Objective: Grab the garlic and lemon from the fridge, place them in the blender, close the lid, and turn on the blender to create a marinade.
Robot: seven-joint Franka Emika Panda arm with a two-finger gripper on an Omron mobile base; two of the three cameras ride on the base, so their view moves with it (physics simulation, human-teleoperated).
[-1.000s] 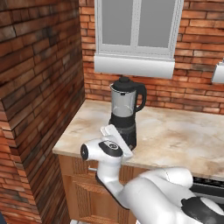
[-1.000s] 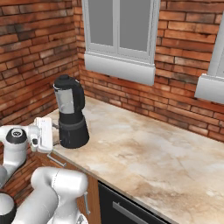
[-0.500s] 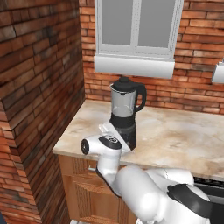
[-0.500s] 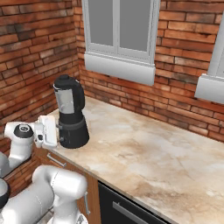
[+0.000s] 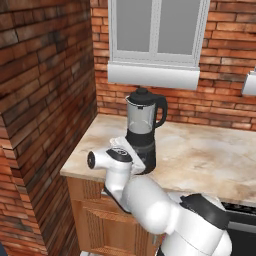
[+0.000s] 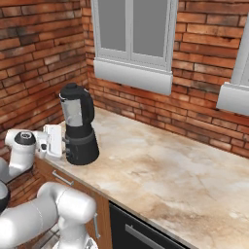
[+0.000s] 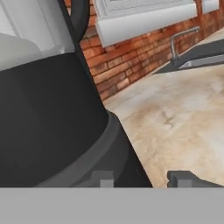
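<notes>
On the marbled stone counter [image 6: 160, 170], narrowed jaws flank the squat black blender [image 6: 79, 125] base, lid [image 5: 143, 93] on.

No text, label, brand or number can be read on anything here.

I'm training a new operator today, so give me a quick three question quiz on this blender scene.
1. True or false: the lid sits on the blender jar.
2. Which part of the blender is the gripper beside? A) the jar mouth B) the black base C) the side handle
3. Fill in: the blender stands on the marble ____, below the window sill.

Key: 1 true; 2 B; 3 counter.
</notes>
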